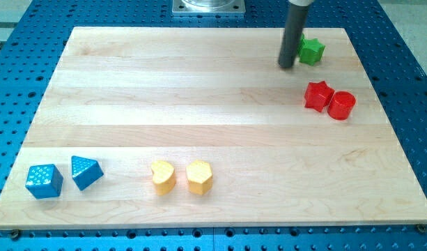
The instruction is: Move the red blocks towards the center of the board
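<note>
A red star block (317, 95) and a red cylinder (341, 105) sit touching each other near the board's right edge, in its upper part. My tip (288, 66) is above and to the left of the red star, apart from it. A green star block (311, 50) sits just to the tip's right, close beside the rod.
A blue cube (44, 180) and a blue triangular block (85, 172) sit at the bottom left. A yellow heart-like block (162, 176) and a yellow hexagon (199, 176) sit at the bottom middle. The wooden board (199, 90) lies on a blue perforated table.
</note>
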You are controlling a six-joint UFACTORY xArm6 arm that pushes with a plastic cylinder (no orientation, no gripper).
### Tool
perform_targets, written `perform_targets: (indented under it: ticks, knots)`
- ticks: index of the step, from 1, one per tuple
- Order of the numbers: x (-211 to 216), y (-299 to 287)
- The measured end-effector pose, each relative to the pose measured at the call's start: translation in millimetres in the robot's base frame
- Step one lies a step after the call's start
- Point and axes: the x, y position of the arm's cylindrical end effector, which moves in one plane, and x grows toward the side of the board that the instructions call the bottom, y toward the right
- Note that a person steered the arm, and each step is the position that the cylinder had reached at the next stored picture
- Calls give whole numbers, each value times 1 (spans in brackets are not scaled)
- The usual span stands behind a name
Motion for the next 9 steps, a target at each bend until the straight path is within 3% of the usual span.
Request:
perform_targets:
  ticks: [2, 3, 4, 5, 6, 7, 9]
  knots:
    - [121, 148]
    - [150, 80]
    - [123, 53]
    - [123, 16]
    - [134, 75]
    - [92, 93]
    - [66, -20]
